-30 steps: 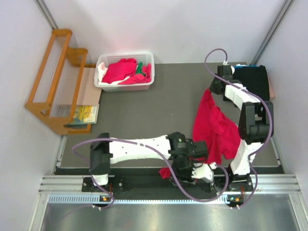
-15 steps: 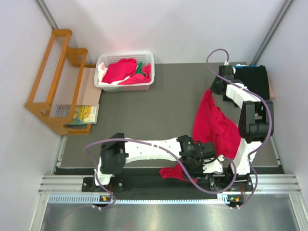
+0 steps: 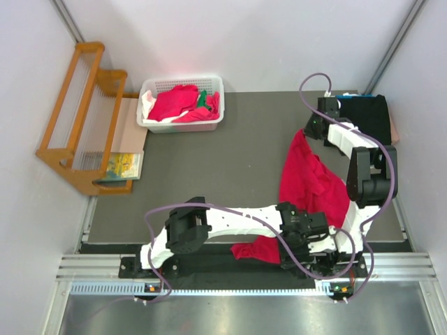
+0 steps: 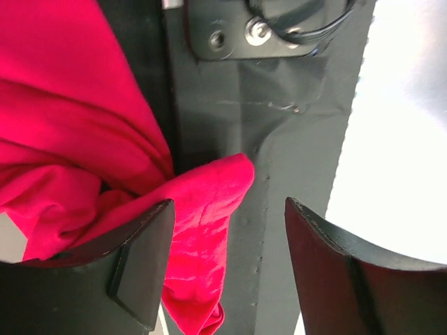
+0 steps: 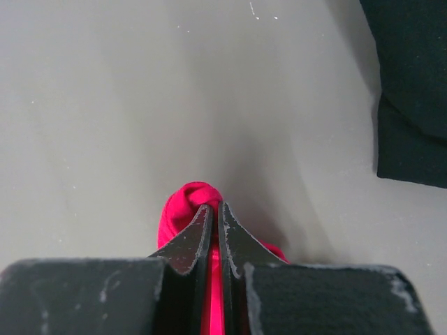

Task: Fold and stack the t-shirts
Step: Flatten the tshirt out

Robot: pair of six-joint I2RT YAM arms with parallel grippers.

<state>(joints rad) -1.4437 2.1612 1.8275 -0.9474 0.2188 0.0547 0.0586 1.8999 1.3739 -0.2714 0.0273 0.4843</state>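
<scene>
Red t-shirt [image 3: 311, 185] crumpled, soft; right gripper [image 5: 215, 206] pinching fold, left gripper [image 4: 227, 206] spread.

The top view looks down from behind the arms on the whole table [image 3: 230, 153]. The wrist views look closely past the left claw [image 4: 227, 209] and right claw [image 5: 214, 209]; all share the red t-shirt [image 3: 311, 185] at the claw tips.

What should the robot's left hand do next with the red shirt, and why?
Probably close the left gripper on the loose corner of the red t-shirt: its jaws stand open with that corner between them, while the right gripper pinches another part.
</scene>
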